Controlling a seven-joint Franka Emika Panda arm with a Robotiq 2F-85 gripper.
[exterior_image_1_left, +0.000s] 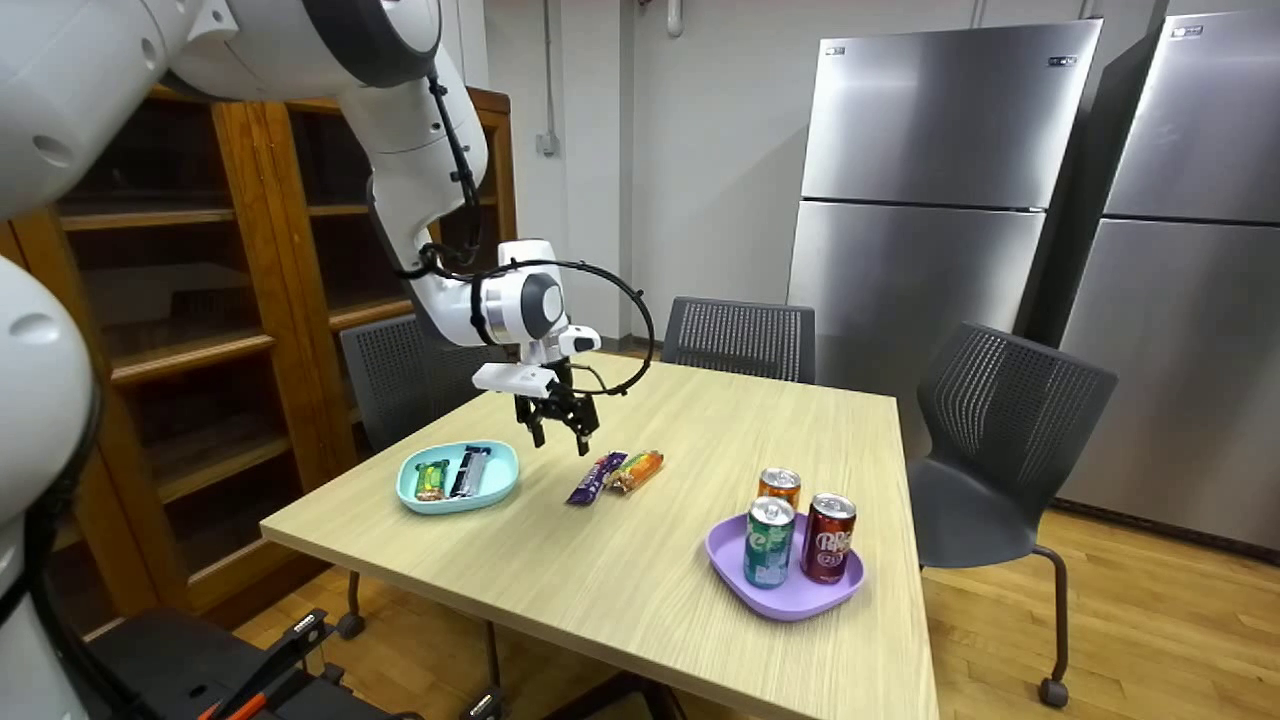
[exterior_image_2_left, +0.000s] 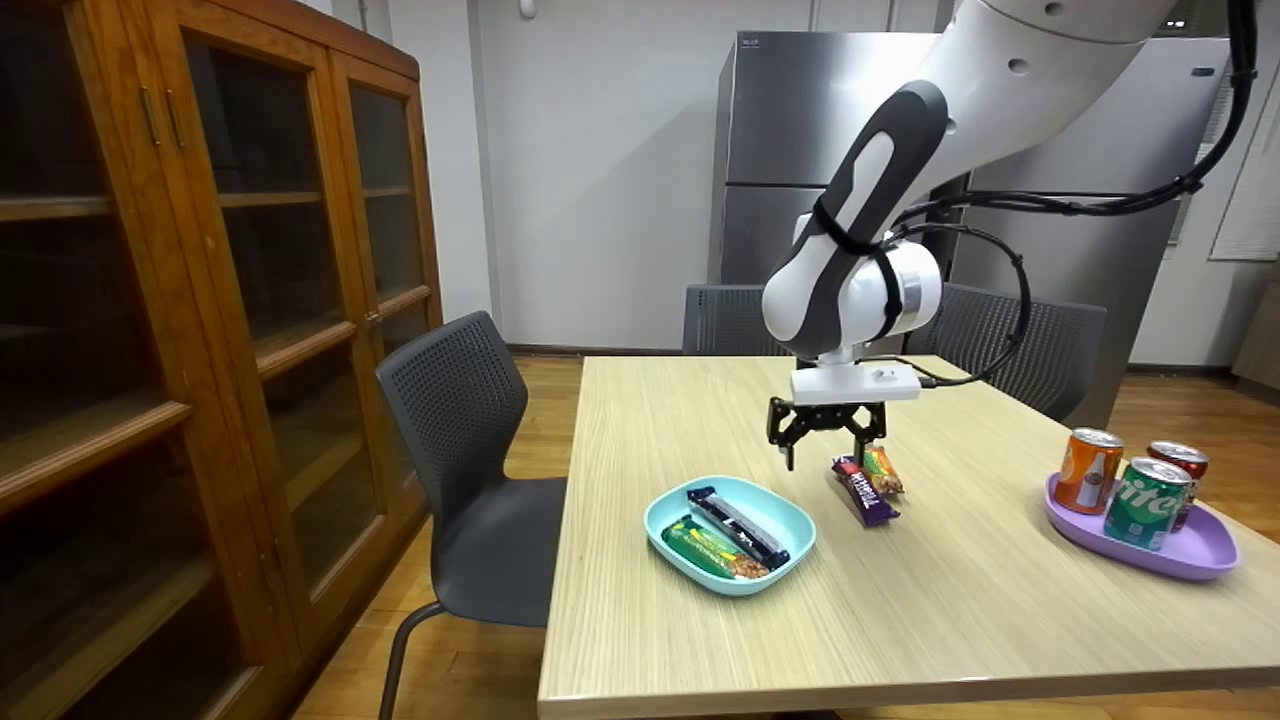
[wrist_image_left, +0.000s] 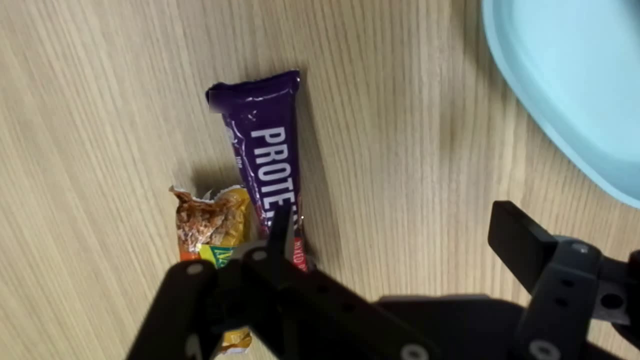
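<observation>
My gripper (exterior_image_1_left: 561, 443) is open and empty above the table, also seen in an exterior view (exterior_image_2_left: 825, 461). In the wrist view its fingers (wrist_image_left: 395, 225) are wide apart. The left finger overlaps a purple protein bar (wrist_image_left: 270, 135) and hides its lower end. That bar lies on the table in both exterior views (exterior_image_1_left: 596, 478) (exterior_image_2_left: 868, 495). An orange-yellow snack (wrist_image_left: 215, 220) lies against it, partly hidden by the gripper. A light blue tray (wrist_image_left: 560, 100) is at the right of the wrist view. It holds a green bar (exterior_image_2_left: 712, 548) and a dark bar (exterior_image_2_left: 738, 525).
A purple tray (exterior_image_1_left: 790, 603) on the table holds an orange can (exterior_image_2_left: 1088, 470), a green can (exterior_image_1_left: 768, 540) and a dark red can (exterior_image_1_left: 828, 540). Dark chairs (exterior_image_1_left: 1010, 450) stand round the table. A wooden cabinet (exterior_image_2_left: 250, 350) and steel refrigerators (exterior_image_1_left: 920, 270) stand behind.
</observation>
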